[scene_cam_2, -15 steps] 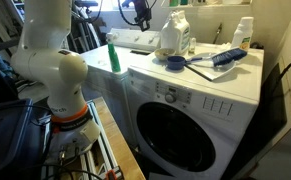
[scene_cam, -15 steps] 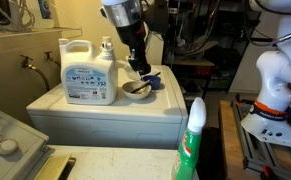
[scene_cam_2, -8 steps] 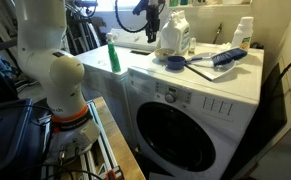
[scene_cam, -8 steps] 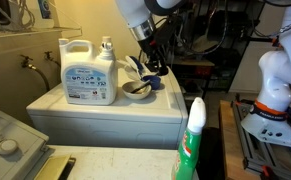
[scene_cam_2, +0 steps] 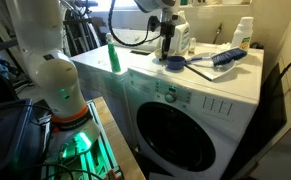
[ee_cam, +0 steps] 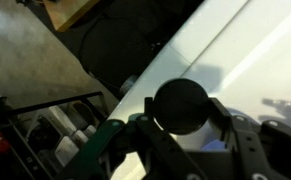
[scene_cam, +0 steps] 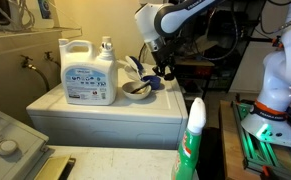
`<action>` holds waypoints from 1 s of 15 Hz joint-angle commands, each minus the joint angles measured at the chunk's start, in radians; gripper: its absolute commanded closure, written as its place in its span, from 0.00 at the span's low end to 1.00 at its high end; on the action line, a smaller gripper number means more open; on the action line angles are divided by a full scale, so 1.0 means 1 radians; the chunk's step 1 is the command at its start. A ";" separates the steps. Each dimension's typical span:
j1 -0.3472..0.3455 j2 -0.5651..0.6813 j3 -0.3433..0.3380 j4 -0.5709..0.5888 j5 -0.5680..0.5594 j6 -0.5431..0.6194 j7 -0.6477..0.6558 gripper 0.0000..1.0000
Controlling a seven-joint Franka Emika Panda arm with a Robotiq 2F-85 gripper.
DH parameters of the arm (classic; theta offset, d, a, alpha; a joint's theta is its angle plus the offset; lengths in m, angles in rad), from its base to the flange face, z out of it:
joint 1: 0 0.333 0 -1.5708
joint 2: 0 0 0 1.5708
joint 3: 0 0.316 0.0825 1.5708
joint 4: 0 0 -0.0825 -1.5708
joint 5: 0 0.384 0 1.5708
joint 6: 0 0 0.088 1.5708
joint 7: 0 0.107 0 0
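I have the tool (scene_cam: 157, 73) hanging over the desk (scene_cam: 85, 106), the white top of a front-loading washer, just beside the blue cup (scene_cam: 153, 83) that sits there. In the exterior view from the washer's front, the tool (scene_cam_2: 168, 46) points down at a slant and the blue cup (scene_cam_2: 174, 62) is right beside it, close to the tips, though I cannot tell whether they touch. The wrist view puts a dark round thing (ee_cam: 182, 103) between the tool's fingers (ee_cam: 241, 140), one finger on each side of it, with the bare desk (ee_cam: 260, 50) bright behind and the floor dropping away past the desk's edge. The picture is too dim and close for me to say whether the tool (ee_cam: 182, 122) is pinching that round thing or standing spread around it. Just beside the blue cup lies a shallow bowl (scene_cam: 136, 89), and to the left of the bowl stands the big detergent jug (scene_cam: 89, 72), upright with its label facing the camera. From the front view the detergent jug (scene_cam_2: 175, 34) is behind the tool, a blue brush (scene_cam_2: 225, 57) lies on the desk to one side of the cup, and a white bottle (scene_cam_2: 243, 35) stands near the wall. A green spray bottle (scene_cam: 192, 140) fills the foreground, well apart from the tool.
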 commanded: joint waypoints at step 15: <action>-0.016 0.082 0.059 0.114 -0.160 0.132 0.258 0.70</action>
